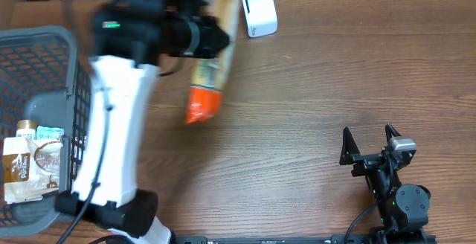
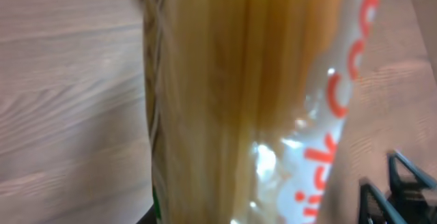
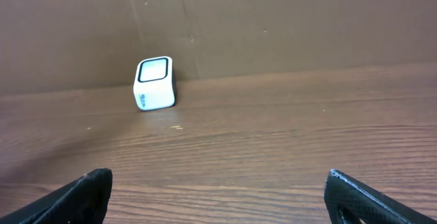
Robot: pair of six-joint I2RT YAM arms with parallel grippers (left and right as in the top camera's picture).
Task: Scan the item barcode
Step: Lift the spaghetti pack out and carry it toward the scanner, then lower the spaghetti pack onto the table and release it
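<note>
Wood-grain table [image 1: 312,88], brown cardboard wall [image 3: 273,19] behind. Over the far side, a spaghetti packet [image 1: 208,80], orange-ended, clenched in the left gripper [image 1: 210,34], just beside the white scanner [image 1: 259,10]. Close up from the left wrist: blurred strands, orange lettering. From the right wrist: the scanner's dark-framed face. Right gripper [image 1: 370,146] splayed wide, holding nothing. Grey basket [image 1: 37,43] at left.

The table [image 1: 320,88] is shown as brown wood grain with a smooth, matt finish. The pasta packet [image 1: 210,65] at upper middle is wrapped in glossy clear plastic film, with highlights caught beside its orange print. The scanner [image 1: 259,10] is cased in smooth white plastic. The basket [image 1: 37,34] at left is moulded in matt grey plastic mesh. The right gripper [image 1: 367,132] is finished in matt black, and dull brown cardboard [image 3: 273,19] is seen behind the table
</note>
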